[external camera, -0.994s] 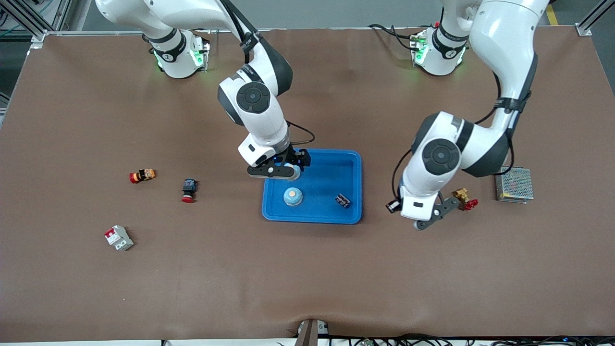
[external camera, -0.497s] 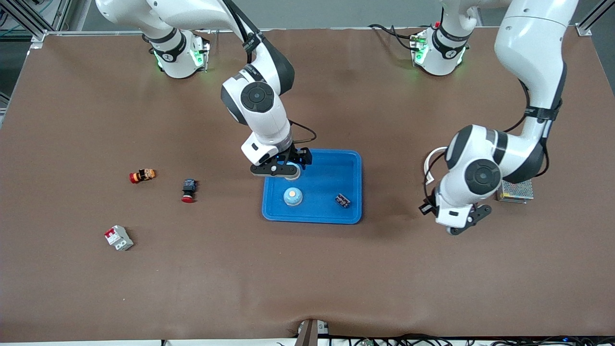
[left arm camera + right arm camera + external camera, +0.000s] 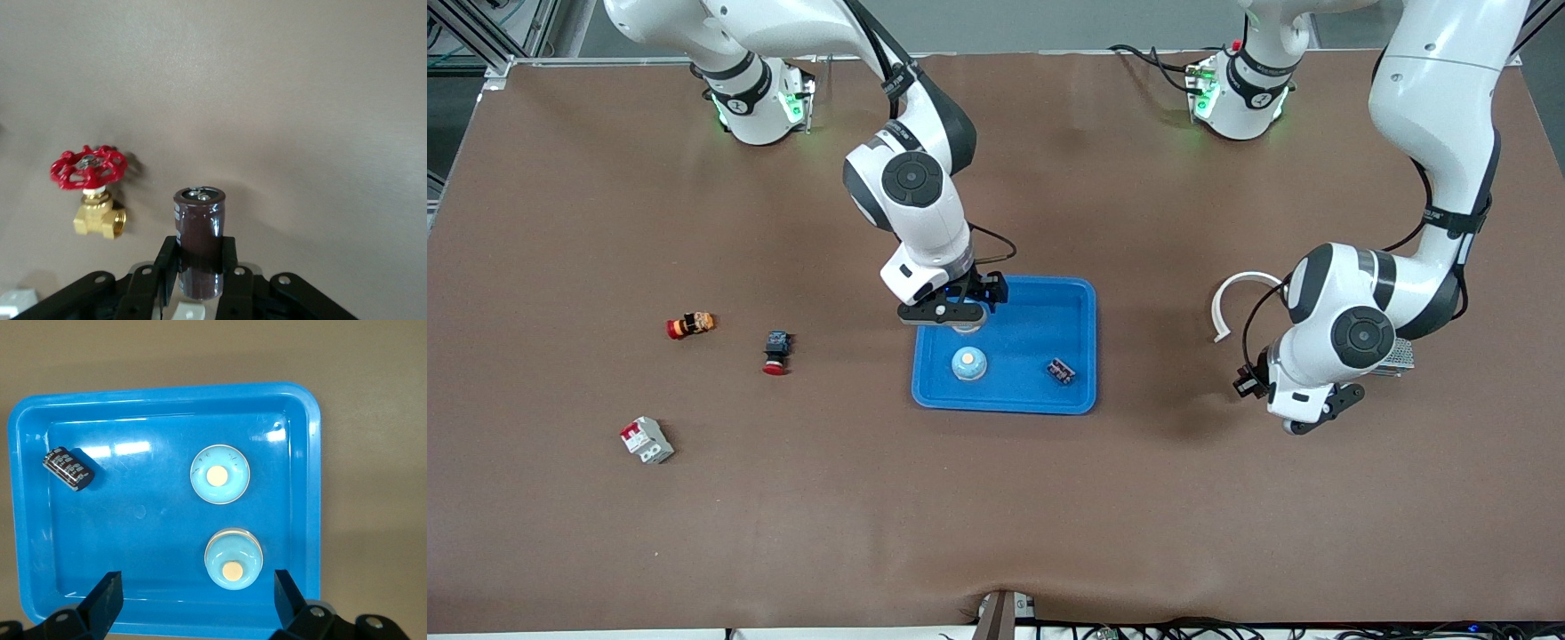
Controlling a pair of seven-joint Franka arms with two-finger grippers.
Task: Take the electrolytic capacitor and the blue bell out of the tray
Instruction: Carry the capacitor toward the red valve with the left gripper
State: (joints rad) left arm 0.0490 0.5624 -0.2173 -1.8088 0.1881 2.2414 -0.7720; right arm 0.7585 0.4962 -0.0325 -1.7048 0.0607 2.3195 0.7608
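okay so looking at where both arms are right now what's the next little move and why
Probably lower the right gripper onto the blue bell lying between its open fingers in the tray and close. The left gripper already holds the electrolytic capacitor over the table beside the red-handled valve, outside the tray.

A robotics lab: two white robot arms bolted to a brown-covered table (image 3: 996,498) framed by aluminium rails, with industrial parts such as a circuit breaker (image 3: 647,440) and brass valve (image 3: 93,193) scattered about.
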